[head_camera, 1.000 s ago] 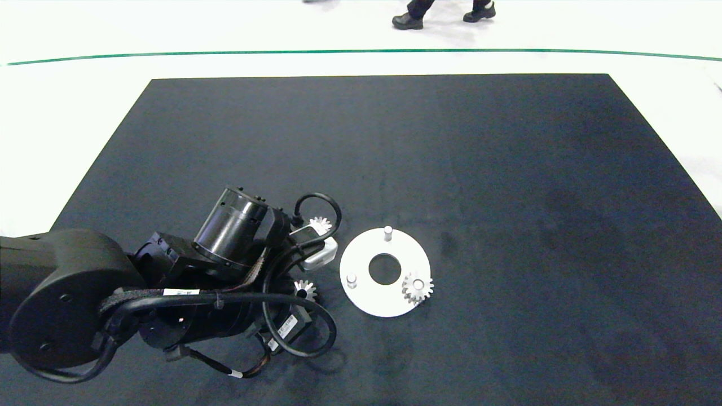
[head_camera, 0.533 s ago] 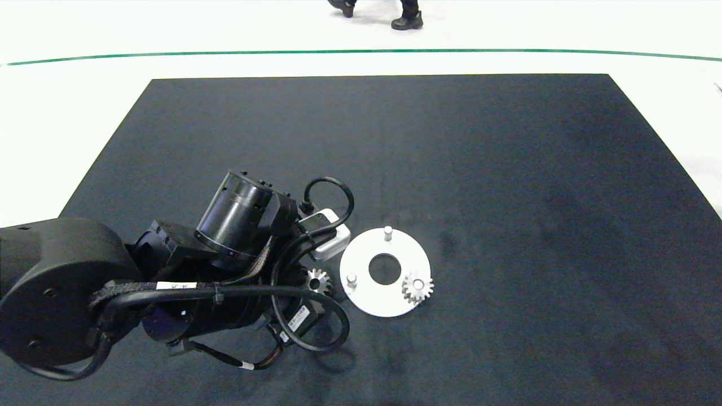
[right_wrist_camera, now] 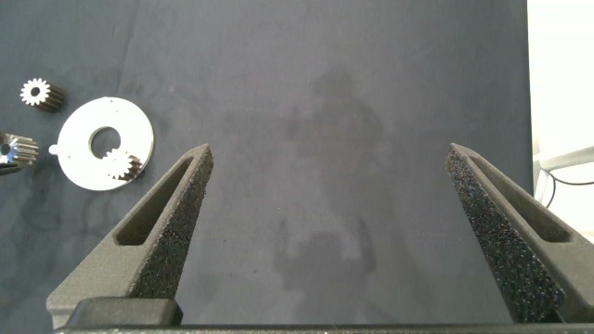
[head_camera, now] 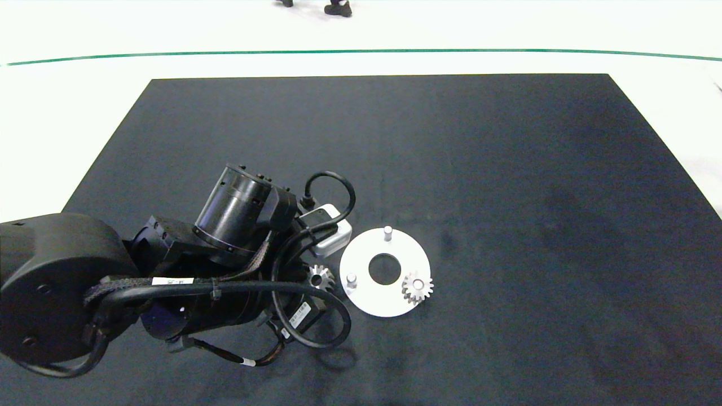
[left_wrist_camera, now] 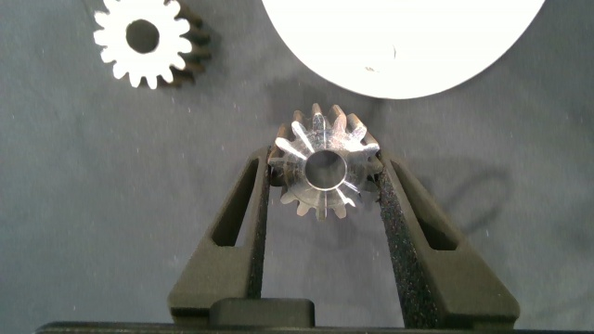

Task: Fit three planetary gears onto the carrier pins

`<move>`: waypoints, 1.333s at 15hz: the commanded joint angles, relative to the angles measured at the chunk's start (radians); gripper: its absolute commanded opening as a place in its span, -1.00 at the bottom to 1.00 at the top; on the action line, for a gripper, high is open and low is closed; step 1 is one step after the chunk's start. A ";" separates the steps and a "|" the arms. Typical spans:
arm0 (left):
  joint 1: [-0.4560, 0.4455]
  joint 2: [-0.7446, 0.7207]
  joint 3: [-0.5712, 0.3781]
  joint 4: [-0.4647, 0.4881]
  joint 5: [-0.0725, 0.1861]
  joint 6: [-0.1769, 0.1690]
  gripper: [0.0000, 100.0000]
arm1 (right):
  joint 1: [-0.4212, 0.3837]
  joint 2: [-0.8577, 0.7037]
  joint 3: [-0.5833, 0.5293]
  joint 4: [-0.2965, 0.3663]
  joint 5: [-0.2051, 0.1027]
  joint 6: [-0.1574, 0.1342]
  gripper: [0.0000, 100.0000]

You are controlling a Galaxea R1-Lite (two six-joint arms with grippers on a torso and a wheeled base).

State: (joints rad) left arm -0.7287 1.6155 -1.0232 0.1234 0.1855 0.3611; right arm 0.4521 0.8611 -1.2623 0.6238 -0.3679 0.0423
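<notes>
The left hand (left_wrist_camera: 323, 199) has carried its clamped gear (head_camera: 321, 277) across the tabletop toward the white disc (head_camera: 366, 299), from close to the disc's rim to a little closer. The arm now hides the loose gear (left_wrist_camera: 142, 40) from the head view. Past the tabletop's far edge, the person's shoes (head_camera: 337, 8) have moved left.

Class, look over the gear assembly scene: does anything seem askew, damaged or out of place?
Nothing stands out. One gear sits on a pin of the white disc, another is held in the left gripper beside the disc, the third lies flat.
</notes>
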 commanded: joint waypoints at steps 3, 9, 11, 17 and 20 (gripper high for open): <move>-0.008 -0.025 -0.006 0.018 0.002 0.004 -0.92 | 0.000 0.001 0.003 0.004 -0.002 0.001 1.00; -0.040 -0.025 -0.034 0.045 0.003 0.002 -0.92 | 0.000 0.001 0.003 0.004 -0.002 -0.007 1.00; -0.041 -0.025 -0.040 0.045 0.003 0.002 -0.92 | -0.001 -0.001 0.003 0.004 -0.002 -0.007 1.00; -0.083 -0.003 -0.092 0.048 0.005 0.002 -0.92 | -0.001 -0.001 0.003 0.004 -0.002 -0.009 1.00; -0.118 0.030 -0.133 0.059 0.005 0.001 -0.92 | -0.001 -0.008 0.003 0.004 -0.002 -0.010 1.00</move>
State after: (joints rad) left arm -0.8326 1.6245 -1.1421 0.1794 0.1885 0.3598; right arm 0.4506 0.8572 -1.2594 0.6238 -0.3679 0.0321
